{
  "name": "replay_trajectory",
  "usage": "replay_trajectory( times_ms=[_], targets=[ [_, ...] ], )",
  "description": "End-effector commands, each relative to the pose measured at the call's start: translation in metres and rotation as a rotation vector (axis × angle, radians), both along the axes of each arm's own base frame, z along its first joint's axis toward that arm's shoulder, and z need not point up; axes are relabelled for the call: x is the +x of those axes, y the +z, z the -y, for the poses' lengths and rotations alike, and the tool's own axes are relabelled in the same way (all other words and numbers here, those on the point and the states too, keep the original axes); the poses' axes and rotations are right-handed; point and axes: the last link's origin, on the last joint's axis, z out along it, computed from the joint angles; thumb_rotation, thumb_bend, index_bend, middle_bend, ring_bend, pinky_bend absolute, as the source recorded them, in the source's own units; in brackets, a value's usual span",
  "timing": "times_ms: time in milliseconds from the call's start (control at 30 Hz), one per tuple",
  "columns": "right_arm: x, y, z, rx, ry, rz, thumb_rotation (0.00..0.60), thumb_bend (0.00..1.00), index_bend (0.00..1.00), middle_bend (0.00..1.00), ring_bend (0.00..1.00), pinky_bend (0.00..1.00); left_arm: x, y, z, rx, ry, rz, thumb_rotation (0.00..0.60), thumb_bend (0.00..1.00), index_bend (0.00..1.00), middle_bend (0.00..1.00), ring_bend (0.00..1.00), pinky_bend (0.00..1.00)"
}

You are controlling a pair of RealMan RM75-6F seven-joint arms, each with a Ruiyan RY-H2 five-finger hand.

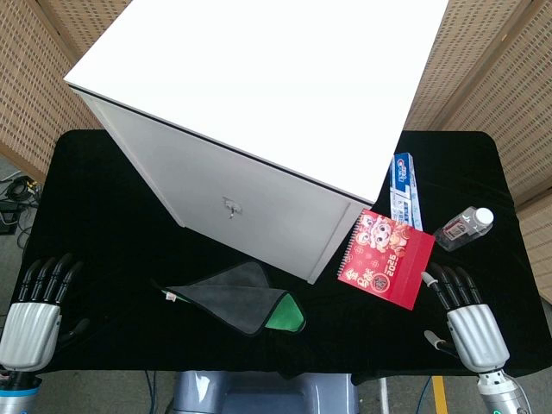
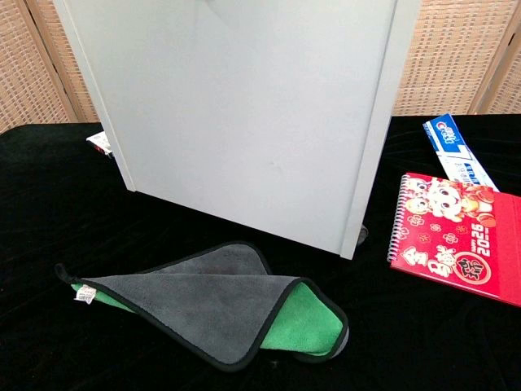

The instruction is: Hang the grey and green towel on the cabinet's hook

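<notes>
Lying folded on the black table just in front of the cabinet [image 1: 259, 112], below its hook [image 1: 231, 207], the towel [image 1: 237, 297] runs lengthwise from its tagged grey corner towards its green end; the left hand [image 1: 39, 306] looks much nearer that corner than the right hand [image 1: 466, 319], both holding nothing, fingers extended

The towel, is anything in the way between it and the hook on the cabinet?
No. The towel lies on the table in front of the cabinet, and the hook sits above it on bare cabinet front.
</notes>
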Motion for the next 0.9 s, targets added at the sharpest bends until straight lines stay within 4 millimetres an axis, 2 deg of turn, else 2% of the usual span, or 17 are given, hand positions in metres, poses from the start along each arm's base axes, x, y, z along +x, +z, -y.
replay_trajectory(
  times_ms=[33,800,833,900],
  targets=[
    [0.0,0.0013,-0.0007,-0.005,0.004,0.001,0.6,0.12,0.09,0.0,0.0,0.0,0.0009,0.0002,0.0003,0.0,0.0,0.004,0.6,0.0,0.05,0.0,0.0,0.0],
    [-0.0017,0.007,-0.0014,-0.011,-0.016,0.025,0.6,0.12,0.09,0.0,0.0,0.0,0.0046,-0.0037,-0.0015,-0.007,-0.017,0.003,0.6,0.01,0.05,0.0,0.0,0.0],
    [-0.0015,0.0078,-0.0016,-0.013,-0.015,0.028,0.6,0.12,0.09,0.0,0.0,0.0,0.006,-0.005,-0.0025,-0.005,-0.022,0.004,0.6,0.01,0.05,0.0,0.0,0.01],
    [-0.0014,0.0087,-0.0017,-0.016,-0.014,0.033,0.6,0.12,0.09,0.0,0.0,0.0,0.0087,-0.0065,-0.0048,0.014,-0.028,0.012,0.6,0.02,0.07,0.05,0.1,0.11]
  ],
)
